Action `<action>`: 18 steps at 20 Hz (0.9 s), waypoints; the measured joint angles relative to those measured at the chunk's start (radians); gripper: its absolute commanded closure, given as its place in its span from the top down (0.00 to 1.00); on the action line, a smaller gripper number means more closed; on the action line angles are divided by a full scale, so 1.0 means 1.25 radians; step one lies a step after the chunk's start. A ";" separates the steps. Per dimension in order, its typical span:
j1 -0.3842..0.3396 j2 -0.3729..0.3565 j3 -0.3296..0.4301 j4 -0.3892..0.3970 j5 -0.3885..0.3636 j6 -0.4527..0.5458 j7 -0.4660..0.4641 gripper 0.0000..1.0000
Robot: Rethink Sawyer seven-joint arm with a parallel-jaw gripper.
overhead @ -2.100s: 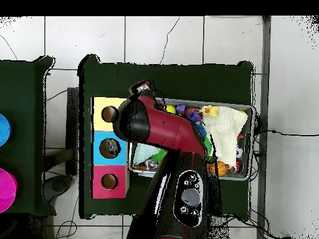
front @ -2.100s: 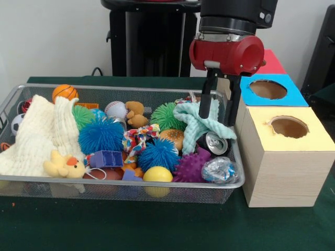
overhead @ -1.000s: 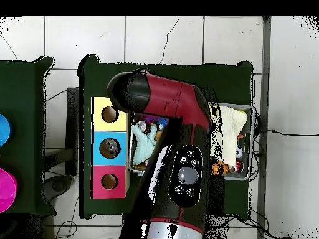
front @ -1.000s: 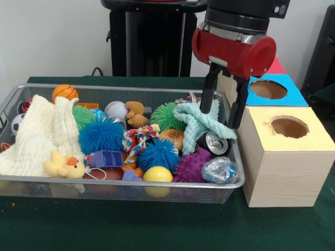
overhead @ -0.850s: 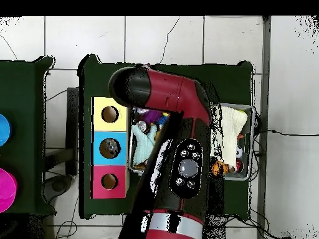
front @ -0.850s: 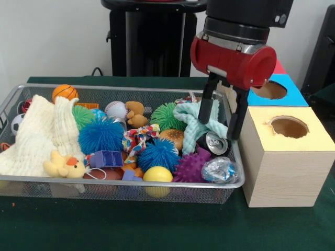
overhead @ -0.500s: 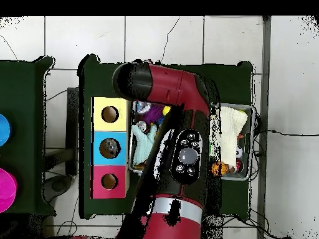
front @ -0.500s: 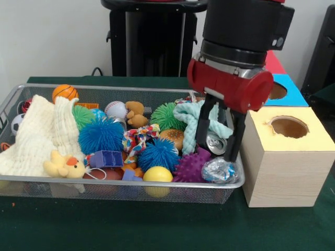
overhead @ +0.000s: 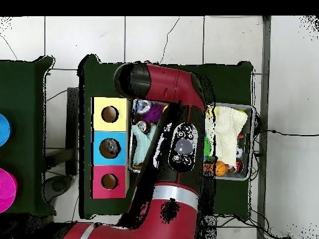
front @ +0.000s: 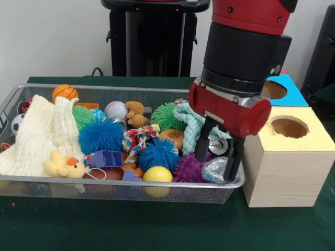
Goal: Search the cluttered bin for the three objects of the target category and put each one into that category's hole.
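Note:
In the front view my gripper point(front: 214, 170) is open and low in the wire bin's point(front: 104, 184) near right corner. Its two black fingers point(front: 231, 166) stand either side of a crumpled silver wrapper point(front: 213, 168); whether they touch it I cannot tell. Just behind lies a silver drink can point(front: 215, 142), partly under a mint green cloth point(front: 189, 121). A purple spiky ball point(front: 188, 168) sits left of the wrapper. Right of the bin stand the yellow box point(front: 293, 157) and the blue box point(front: 287, 90), each with a round hole. From overhead the arm hides the gripper; the wrapper point(overhead: 142, 106) and can point(overhead: 142, 127) show.
Blue spiky balls point(front: 101, 136), a yellow ball point(front: 157, 174), a duck toy point(front: 64, 164), a cream cloth point(front: 39, 133) and a small basketball point(front: 65, 92) fill the rest of the bin. Overhead, the yellow point(overhead: 99, 114), blue point(overhead: 99, 148) and red point(overhead: 99, 181) boxes line the bin's left side.
The gripper has come from the bin's far right corner toward the near right corner and dropped lower, staying open. It now straddles the silver wrapper. Nothing in the bin has shifted.

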 measured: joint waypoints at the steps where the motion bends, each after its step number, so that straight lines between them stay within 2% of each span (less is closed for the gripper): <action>1: 0.001 0.005 0.000 0.000 0.000 0.000 0.000 1.00; 9: 0.003 0.040 0.000 0.000 0.005 0.015 0.000 1.00; 18: 0.003 0.078 0.000 -0.001 0.011 0.151 0.000 1.00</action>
